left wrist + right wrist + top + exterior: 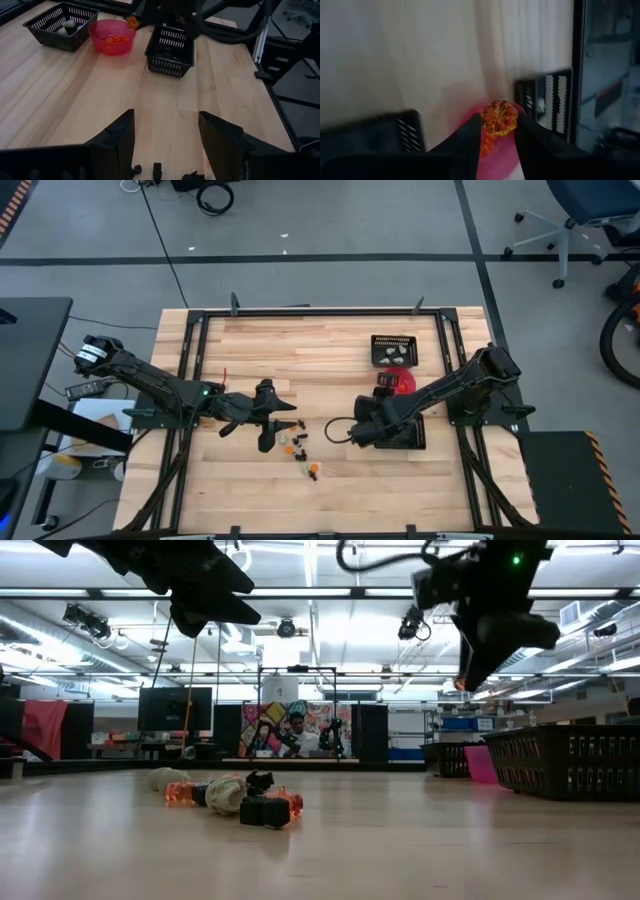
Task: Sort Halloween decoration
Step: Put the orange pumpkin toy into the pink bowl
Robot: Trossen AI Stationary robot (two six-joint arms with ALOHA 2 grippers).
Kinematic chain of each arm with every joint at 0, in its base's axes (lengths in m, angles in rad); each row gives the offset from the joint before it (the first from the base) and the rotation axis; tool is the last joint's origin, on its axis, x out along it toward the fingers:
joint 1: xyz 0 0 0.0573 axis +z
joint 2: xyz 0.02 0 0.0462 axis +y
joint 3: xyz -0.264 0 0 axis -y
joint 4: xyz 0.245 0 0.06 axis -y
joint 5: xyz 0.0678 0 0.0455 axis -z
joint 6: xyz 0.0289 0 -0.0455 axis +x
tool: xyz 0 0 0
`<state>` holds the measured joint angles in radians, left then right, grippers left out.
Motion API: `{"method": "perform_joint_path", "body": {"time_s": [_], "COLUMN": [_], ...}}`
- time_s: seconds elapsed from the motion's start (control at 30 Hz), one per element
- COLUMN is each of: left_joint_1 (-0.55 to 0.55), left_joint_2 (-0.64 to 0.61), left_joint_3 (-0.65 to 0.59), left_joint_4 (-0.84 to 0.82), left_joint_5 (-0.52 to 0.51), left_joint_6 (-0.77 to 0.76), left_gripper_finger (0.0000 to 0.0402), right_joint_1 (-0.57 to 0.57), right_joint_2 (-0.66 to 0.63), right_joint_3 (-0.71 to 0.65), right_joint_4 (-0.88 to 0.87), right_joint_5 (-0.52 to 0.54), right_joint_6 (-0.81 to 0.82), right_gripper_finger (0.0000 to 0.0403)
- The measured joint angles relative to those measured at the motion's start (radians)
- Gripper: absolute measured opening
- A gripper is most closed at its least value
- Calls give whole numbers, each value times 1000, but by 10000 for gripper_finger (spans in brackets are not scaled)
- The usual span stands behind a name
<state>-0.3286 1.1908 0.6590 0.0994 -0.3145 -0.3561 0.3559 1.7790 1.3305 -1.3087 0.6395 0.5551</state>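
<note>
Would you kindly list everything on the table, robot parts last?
Loose trinkets: several, orange, black and cream, clustered at table centre front.
Held trinket: one, orange, gripped in right hand over the bowl.
Bowl: one, pink-red, between the trays, orange trinkets inside.
Trays: two, black mesh; far one holds cream trinkets.
Table: one, pale wood.
Left hand: open, above the loose trinkets.
Right hand: shut on the trinket.

Grey floor (330,225) — bright ceiling lights (330,580)
</note>
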Motion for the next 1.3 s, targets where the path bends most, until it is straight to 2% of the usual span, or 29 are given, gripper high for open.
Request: {"method": "perform_joint_path", "body": {"time_s": [0.5,0.97,1.3], "left_joint_1": [0,0,0], "left_joint_2": [0,0,0], "left_joint_3": [0,0,0], "left_joint_4": [0,0,0], "left_joint_5": [0,0,0], "left_joint_6": [0,0,0], "left_gripper_finger": [192,192,192], "right_joint_1": [-172,-309,-366], "right_joint_2": [0,0,1], "right_joint_3": [-201,-254,-307], "right_joint_4": [5,114,179], "right_joint_5": [-14,-109,-164], "right_joint_6": [49,-62,-62], "right_gripper_finger": [114,114,125]}}
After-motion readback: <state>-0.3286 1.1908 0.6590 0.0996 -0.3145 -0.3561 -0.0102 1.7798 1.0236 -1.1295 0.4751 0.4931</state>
